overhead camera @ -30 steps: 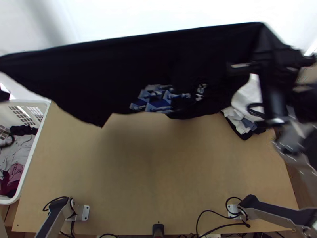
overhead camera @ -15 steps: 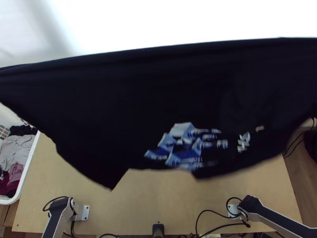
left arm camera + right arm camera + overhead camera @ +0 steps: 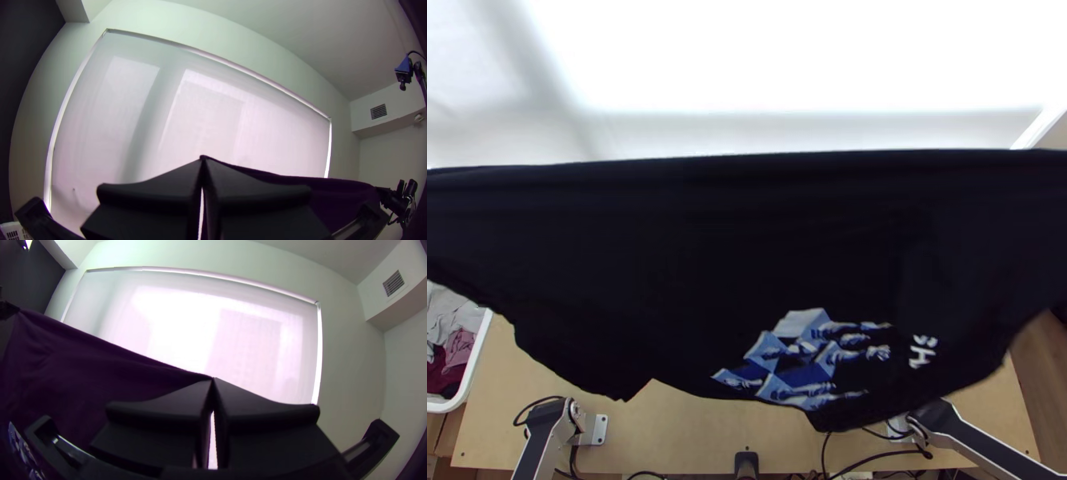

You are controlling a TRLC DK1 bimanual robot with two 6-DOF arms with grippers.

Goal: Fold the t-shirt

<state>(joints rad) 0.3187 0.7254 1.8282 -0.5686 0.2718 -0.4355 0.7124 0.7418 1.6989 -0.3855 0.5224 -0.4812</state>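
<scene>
The black t-shirt [image 3: 691, 240] hangs stretched wide in the air above the table in the top view, upper edge nearly straight, lower edge uneven, with a blue-and-white print [image 3: 795, 360] low on it. In the left wrist view my left gripper [image 3: 203, 160] is shut on one end of the shirt's upper edge; the dark cloth [image 3: 338, 195] runs from its tips towards the other arm. In the right wrist view my right gripper [image 3: 213, 380] is shut on the opposite end, and the cloth [image 3: 98, 369] slopes away from it, tight along the edge.
A white laundry basket [image 3: 477, 360] with grey and dark red clothes stands left of the wooden table [image 3: 691, 432]. Black cables [image 3: 875, 458] lie by the right arm's base. A large pale blind [image 3: 187, 329] covers the window behind.
The shirt has come down the top view towards the near edge and spread wider to the right. The right arm's forward part has left that view, and the cloth now covers more of the table.
</scene>
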